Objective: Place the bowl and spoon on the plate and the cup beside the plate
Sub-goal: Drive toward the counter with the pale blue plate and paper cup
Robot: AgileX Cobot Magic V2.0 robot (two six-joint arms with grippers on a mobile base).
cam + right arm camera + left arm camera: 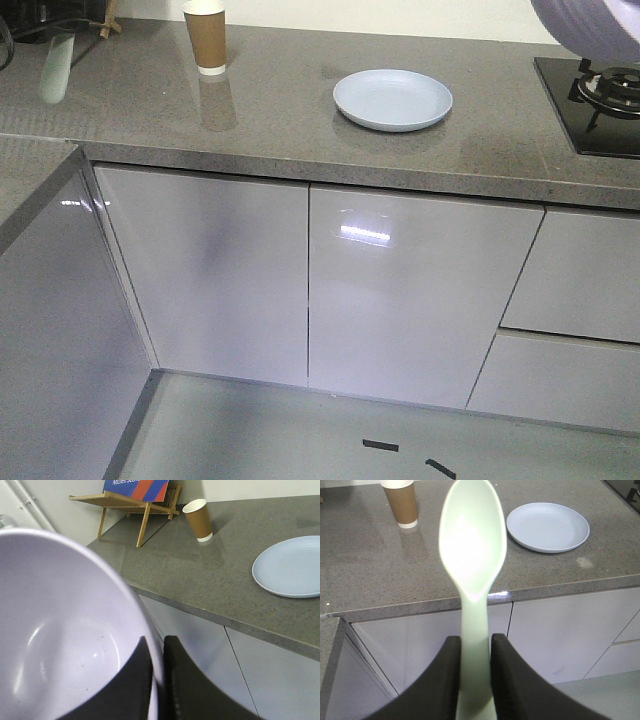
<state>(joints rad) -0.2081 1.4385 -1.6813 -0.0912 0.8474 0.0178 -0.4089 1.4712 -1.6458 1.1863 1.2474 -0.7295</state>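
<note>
The pale blue plate (393, 99) lies bare on the grey counter, also seen in the left wrist view (547, 527) and the right wrist view (290, 566). The brown paper cup (207, 37) stands upright at the back left of the counter (403, 502) (198, 520). My left gripper (475, 645) is shut on the handle of the mint-white spoon (472, 545), held in front of the cabinets with its scoop pointing toward the counter. My right gripper (158, 647) is shut on the rim of the lavender bowl (60, 640); part of that bowl (590, 25) shows at the exterior view's top right.
A black gas hob (600, 100) sits at the counter's right end. A wooden stand (130, 502) with a blue and red sign stands at the far back left. Glossy cabinet doors (400, 300) run below the counter edge.
</note>
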